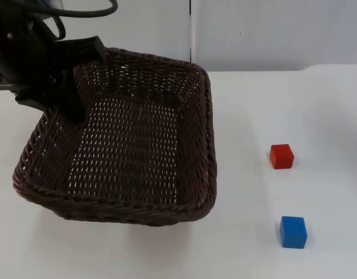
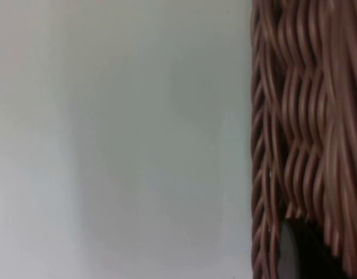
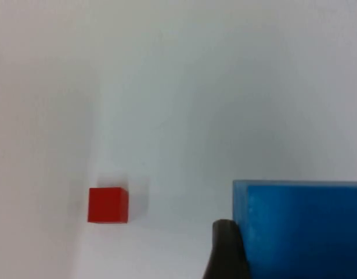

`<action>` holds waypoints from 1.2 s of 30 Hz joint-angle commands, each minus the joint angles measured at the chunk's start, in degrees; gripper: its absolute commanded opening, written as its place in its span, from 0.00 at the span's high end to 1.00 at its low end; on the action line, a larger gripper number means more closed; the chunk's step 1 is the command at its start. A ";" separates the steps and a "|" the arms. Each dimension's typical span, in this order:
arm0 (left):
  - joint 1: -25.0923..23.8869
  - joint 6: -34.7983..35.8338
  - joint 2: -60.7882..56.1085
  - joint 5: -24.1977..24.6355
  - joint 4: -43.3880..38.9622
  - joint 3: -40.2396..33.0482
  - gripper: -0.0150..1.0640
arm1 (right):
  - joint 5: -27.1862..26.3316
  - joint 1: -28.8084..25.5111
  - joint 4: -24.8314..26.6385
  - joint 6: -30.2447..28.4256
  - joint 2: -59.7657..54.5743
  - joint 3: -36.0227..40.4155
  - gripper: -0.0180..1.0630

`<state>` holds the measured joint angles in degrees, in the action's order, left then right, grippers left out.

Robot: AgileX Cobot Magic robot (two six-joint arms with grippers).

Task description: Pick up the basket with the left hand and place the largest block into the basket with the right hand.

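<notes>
Block (image 3: pixel 300 215), blue, rigid, light: right gripper (image 3: pixel 297 253) pinches its flat sides. Left gripper (image 1: pixel 79 81) clamps stiff wicker basket (image 1: pixel 137 212), at 9 o'clock, by its 10 o'clock rim.

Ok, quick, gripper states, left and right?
Left gripper: closed on the basket rim.
Right gripper: closed on a small blue block.
</notes>
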<state>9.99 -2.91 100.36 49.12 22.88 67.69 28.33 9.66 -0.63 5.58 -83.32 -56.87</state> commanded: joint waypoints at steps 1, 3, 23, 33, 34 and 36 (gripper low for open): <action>0.32 0.28 -0.32 -0.54 0.80 -0.01 0.99 | 3.36 0.36 -0.42 -0.67 5.09 -0.34 0.98; 0.32 0.28 -0.32 -0.54 0.80 -0.01 0.99 | 4.12 0.36 -0.42 -0.67 6.38 -0.34 0.98; 0.32 0.28 -0.32 -0.54 0.80 -0.01 0.99 | 6.34 0.36 -0.25 -2.12 10.22 -0.34 0.98; 0.32 0.28 -0.32 -0.54 0.80 -0.01 0.99 | 6.34 0.36 10.49 -11.35 10.22 -0.34 0.98; 0.32 0.28 -0.32 -0.54 0.80 -0.01 0.99 | 6.34 0.36 10.49 -11.35 10.22 -0.34 0.98; 0.32 0.28 -0.32 -0.54 0.80 -0.01 0.99 | 6.57 0.36 14.82 -15.14 10.22 -0.34 0.98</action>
<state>9.99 -2.91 100.36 49.12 22.88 67.69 34.97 9.89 12.22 -7.53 -73.64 -56.87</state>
